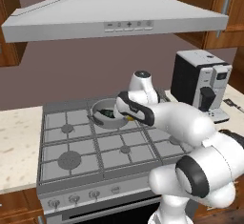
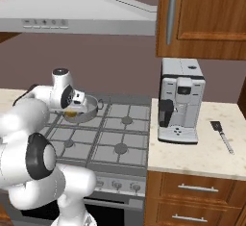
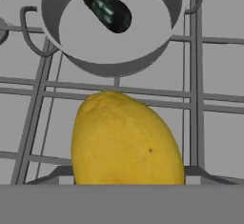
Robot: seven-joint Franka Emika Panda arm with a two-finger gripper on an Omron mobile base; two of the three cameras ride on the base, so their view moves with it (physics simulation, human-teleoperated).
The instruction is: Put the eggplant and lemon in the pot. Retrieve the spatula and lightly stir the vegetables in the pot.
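Observation:
The lemon (image 3: 126, 139), bright yellow, sits between my gripper's (image 3: 126, 178) fingers, and the jaws are shut on it. It hangs over the stove grate just outside the rim of the pot (image 3: 119, 66). The dark eggplant (image 3: 106, 9) lies inside the pot, near its far wall. In the left base view my gripper (image 1: 127, 117) is at the right edge of the pot (image 1: 101, 121), with a sliver of lemon (image 1: 129, 118) showing. The spatula (image 2: 222, 134) lies on the counter right of the coffee machine, far from the arm.
The pot stands on the back burner of the gas stove (image 1: 95, 147). A coffee machine (image 2: 180, 100) stands on the right counter (image 2: 202, 157). A range hood (image 1: 114, 18) hangs above. The front burners are bare.

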